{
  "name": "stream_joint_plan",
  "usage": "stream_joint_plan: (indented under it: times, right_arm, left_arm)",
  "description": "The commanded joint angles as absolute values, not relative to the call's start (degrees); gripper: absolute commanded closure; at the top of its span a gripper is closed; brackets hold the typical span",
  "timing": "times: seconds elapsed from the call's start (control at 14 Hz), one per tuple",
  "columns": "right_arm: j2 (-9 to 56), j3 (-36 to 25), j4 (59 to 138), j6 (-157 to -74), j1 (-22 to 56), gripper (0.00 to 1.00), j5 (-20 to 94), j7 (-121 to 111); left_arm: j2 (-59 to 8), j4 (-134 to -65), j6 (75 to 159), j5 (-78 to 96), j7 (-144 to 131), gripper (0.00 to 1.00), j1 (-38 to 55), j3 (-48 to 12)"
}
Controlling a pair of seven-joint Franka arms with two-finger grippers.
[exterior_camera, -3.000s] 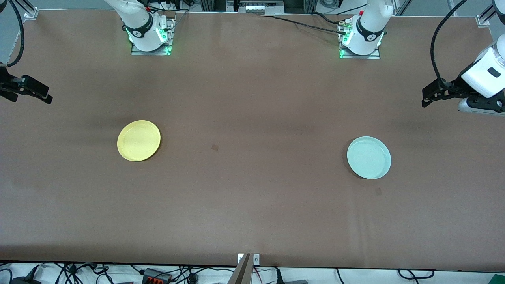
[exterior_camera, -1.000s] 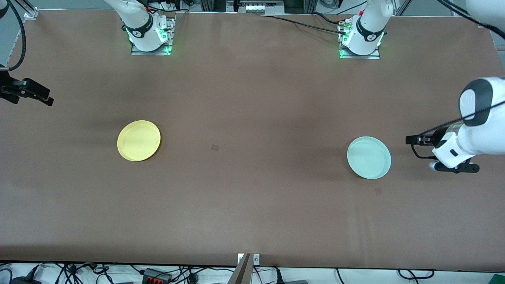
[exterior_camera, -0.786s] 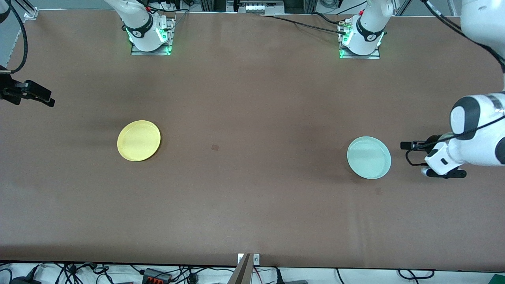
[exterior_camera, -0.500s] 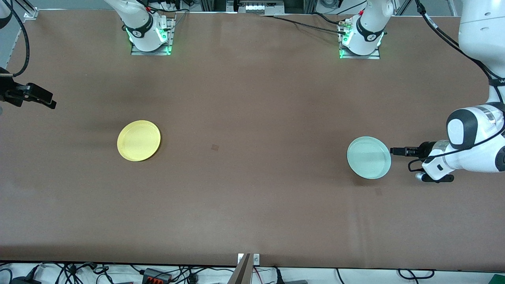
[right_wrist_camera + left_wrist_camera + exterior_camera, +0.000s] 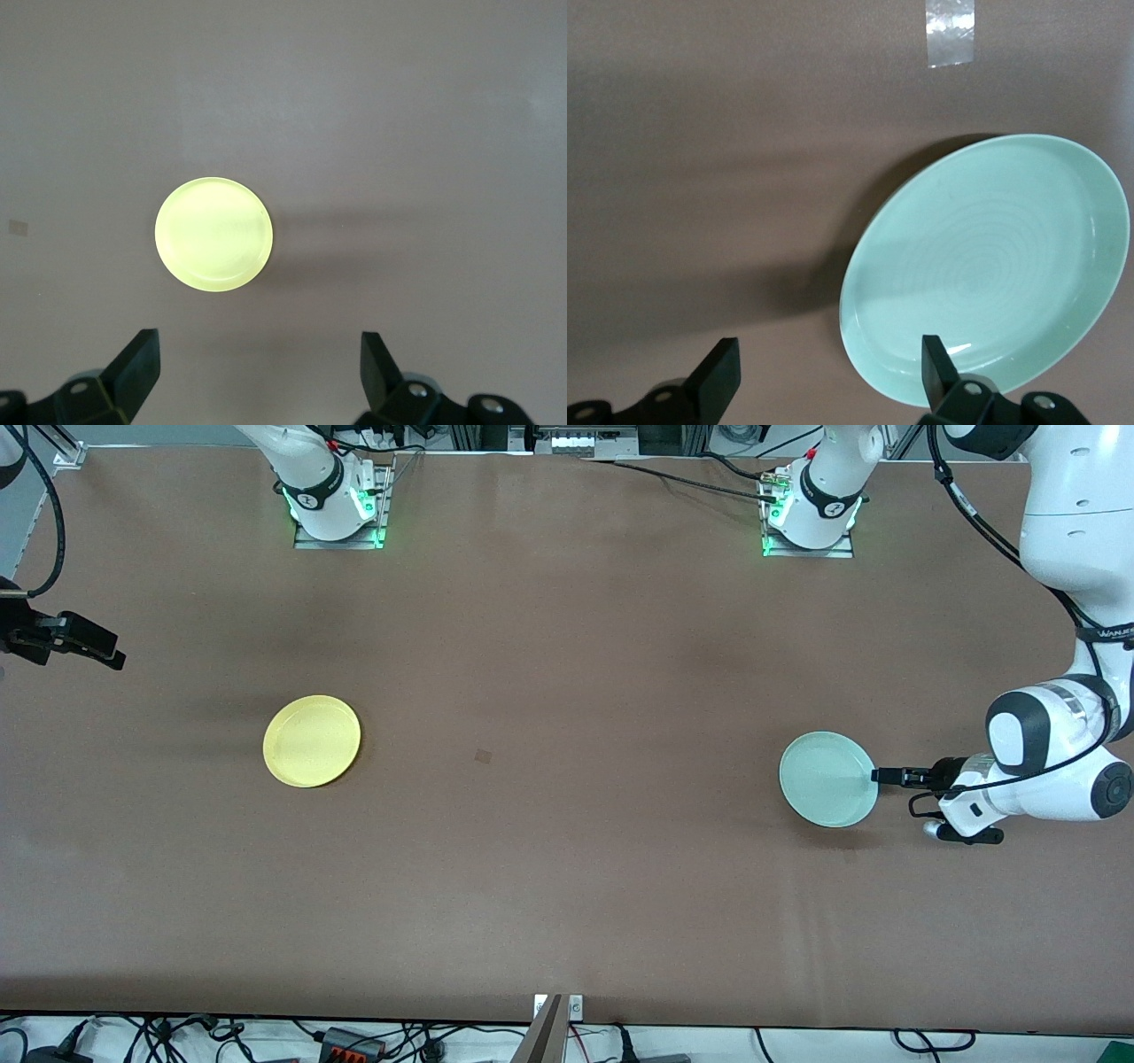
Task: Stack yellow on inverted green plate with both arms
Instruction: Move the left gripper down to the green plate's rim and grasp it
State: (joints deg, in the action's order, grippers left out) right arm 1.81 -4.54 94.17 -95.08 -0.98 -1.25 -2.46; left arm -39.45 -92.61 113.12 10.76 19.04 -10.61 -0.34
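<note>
We judge the green plate [image 5: 983, 266] light, stiff, slick; grip its rim. Left gripper [image 5: 824, 372] spread beside it; right gripper [image 5: 257, 367] waits spread.

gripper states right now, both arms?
Left gripper: open, holding nothing, at the rim of the green plate, one finger over its edge.
Right gripper: open, empty, waiting above the table, well off the yellow plate.
</note>
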Motion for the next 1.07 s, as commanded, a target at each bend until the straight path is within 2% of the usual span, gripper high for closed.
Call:
stream_joint_plan:
  times: [0.0,0.14,0.21,0.29,0.5,0.57,0.71,1.0]
  right_arm:
    - [1.49,-4.13,93.96,-95.27,-1.50,0.00,-1.67,-2.29]
    - [1.49,-4.13,93.96,-95.27,-1.49,0.00,-1.67,-2.29]
    - [1.49,-4.13,93.96,-95.19,-1.58,0.00,-1.67,-2.29]
    - [1.49,-4.13,93.96,-95.19,-1.58,0.00,-1.67,-2.29]
    - [1.49,-4.13,93.96,-95.19,-1.49,0.00,-1.67,-2.29]
    - [1.49,-4.13,93.96,-95.19,-1.49,0.00,-1.67,-2.29]
    - [1.49,-4.13,93.96,-95.10,-1.49,0.00,-1.76,-2.37]
    - [1.58,-4.13,93.96,-94.92,-1.67,0.00,-2.11,-2.37]
  left_arm:
    - [-41.83,-91.23,114.87,12.74,23.11,0.25,-11.07,-0.70]
    - [-42.80,-91.32,114.87,17.03,24.51,0.37,-11.25,-0.70]
    - [-42.80,-91.32,114.87,17.83,24.78,0.50,-11.16,-0.70]
    - [-42.80,-91.32,114.70,17.84,24.87,0.70,-11.16,-0.70]
    - [-43.15,-91.85,114.87,17.84,25.22,0.83,-11.16,-0.70]
    - [-43.24,-91.85,114.87,17.84,25.66,0.92,-11.16,-0.70]
    - [-43.33,-91.76,114.96,17.93,25.75,0.99,-11.69,-0.70]
    - [-39.66,-90.62,114.44,16.96,24.97,0.99,-10.38,-0.70]
